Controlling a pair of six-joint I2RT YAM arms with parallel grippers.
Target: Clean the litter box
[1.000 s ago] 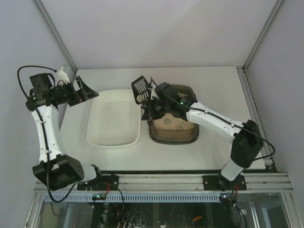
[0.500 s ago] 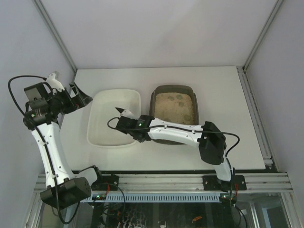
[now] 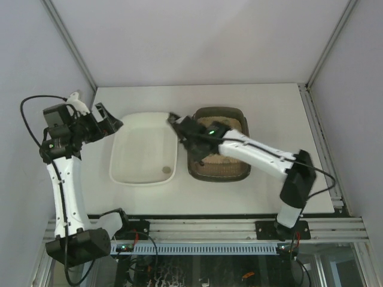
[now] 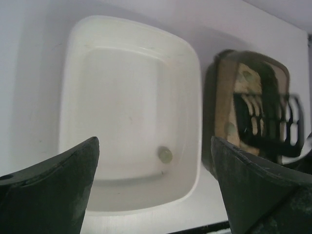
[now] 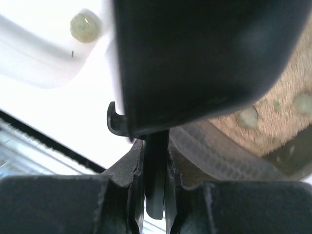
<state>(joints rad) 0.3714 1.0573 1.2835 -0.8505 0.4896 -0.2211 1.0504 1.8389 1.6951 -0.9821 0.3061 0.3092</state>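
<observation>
1. Top external view. The litter box (image 3: pixel 219 174) sits on the table (image 3: pixel 269 101) just right of the white tray (image 3: pixel 122 173), their rims nearly touching. It opens upward, and its long axis runs from the near edge towards the far wall. The right gripper (image 3: pixel 192 140) hangs over the box's left side with the scoop (image 3: pixel 200 156) clamped in it. The left gripper (image 3: pixel 109 118) is spread wide and holds nothing, left of the tray. One pellet (image 3: pixel 167 170) lies in the tray.
2. Left wrist view. Between the parted fingers (image 4: pixel 58 185) the white tray (image 4: pixel 73 97) fills the frame, its pellet (image 4: pixel 165 154) near the corner next to the box. The litter box (image 4: pixel 210 122) is at right, with the slotted scoop (image 4: pixel 256 122) blurred above its sand.
3. Right wrist view. The fingers (image 5: pixel 131 195) are pinched on the scoop's thin handle (image 5: pixel 156 161). Pale clumps (image 5: pixel 247 117) lie on the sand inside the ribbed box wall (image 5: pixel 219 148).
   - The step in hand appears to be the next scooping pass.
   - Slide the blade shallowly along the box's long axis and under a clump.
   - Let the sand sift through the slots, then lift the scoop level over the rim.
</observation>
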